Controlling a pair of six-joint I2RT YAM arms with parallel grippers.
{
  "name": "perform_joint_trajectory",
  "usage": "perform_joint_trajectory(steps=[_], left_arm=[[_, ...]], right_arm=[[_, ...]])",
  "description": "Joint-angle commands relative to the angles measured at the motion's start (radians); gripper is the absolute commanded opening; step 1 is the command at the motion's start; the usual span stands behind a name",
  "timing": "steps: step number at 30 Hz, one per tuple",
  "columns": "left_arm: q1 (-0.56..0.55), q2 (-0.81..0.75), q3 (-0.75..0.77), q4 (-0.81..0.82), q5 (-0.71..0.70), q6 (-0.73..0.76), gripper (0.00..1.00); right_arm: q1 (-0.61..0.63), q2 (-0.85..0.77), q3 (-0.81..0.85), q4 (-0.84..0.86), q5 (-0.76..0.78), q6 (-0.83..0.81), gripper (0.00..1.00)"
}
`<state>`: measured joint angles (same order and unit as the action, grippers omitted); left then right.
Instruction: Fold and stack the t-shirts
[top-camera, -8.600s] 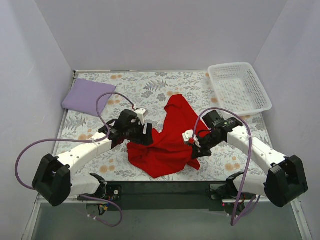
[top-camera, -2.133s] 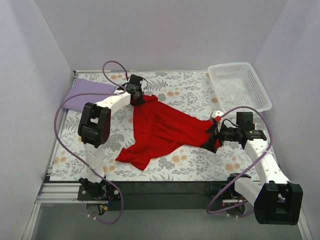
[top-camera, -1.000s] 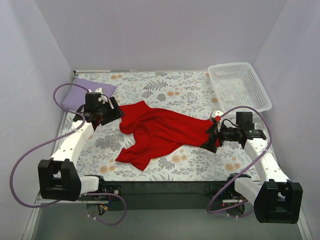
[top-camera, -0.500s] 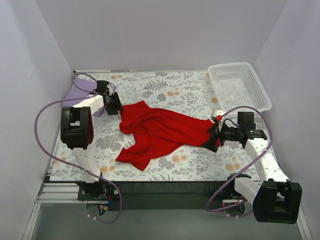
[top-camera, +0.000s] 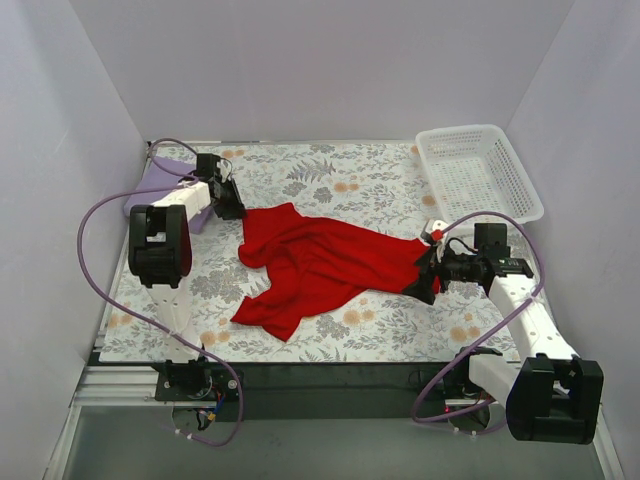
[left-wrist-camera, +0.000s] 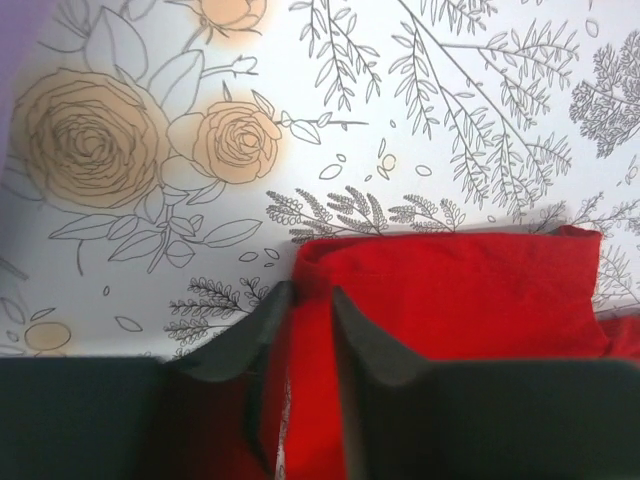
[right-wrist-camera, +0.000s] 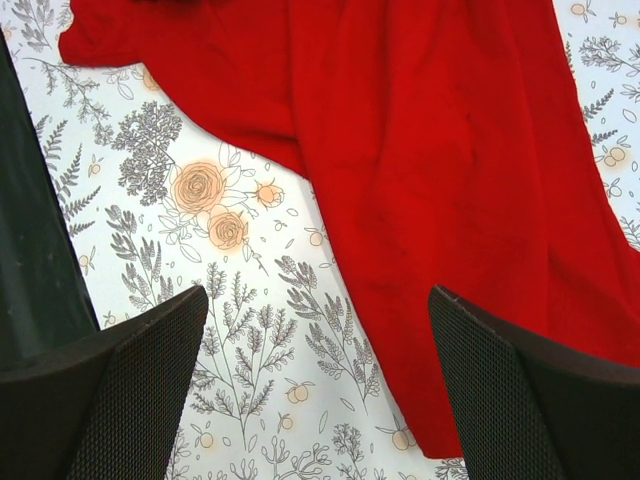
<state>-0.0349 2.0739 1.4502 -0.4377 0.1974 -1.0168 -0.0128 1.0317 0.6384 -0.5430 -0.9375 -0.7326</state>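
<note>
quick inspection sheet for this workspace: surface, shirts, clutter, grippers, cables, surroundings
surface: floral table cover, flat
job's things: red t-shirt spread out, rumpled, mid-table; lilac t-shirt at far left, partly behind the left arm
clutter: white lattice basket at far right, nothing seen inside
grippers: left gripper closed on a fold at the red t-shirt's edge; right gripper open above its other end
cables: purple cables loop off both arms, clear of the cloth
surroundings: plain pale walls

A lab test cell — plain white walls (top-camera: 300, 70); floral tablecloth (top-camera: 350, 170).
</note>
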Motion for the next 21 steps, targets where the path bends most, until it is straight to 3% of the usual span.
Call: perform_joint_trajectory(steps=[1,3,9,13,21], left_arm=[[-0.005,0.028,-0.001,-0.041,0.056,0.015,0.16],[-0.005,0.009,-0.010,-0.032,0.074,0.012,0.00],[-0.005,-0.136,-0.057,0.011,0.056,-0.003,0.00],[-0.005,-0.279,-0.131,0.060,0.028,-0.012,0.00],[-0.003,-0.506,-0.257,0.145,-0.036,-0.019,0.00]], right_arm=[[-0.003,0.016,0.014,0.028,0.040,0.004,0.96],[-0.003,0.030,0.017,0.034,0.071,0.006,0.95],[0.008,0.105,0.105,0.043,0.279,0.025,0.85],[0.007,0.151,0.176,0.067,0.495,0.087,0.79],[0.007,0.172,0.175,0.098,0.562,0.128,0.72]])
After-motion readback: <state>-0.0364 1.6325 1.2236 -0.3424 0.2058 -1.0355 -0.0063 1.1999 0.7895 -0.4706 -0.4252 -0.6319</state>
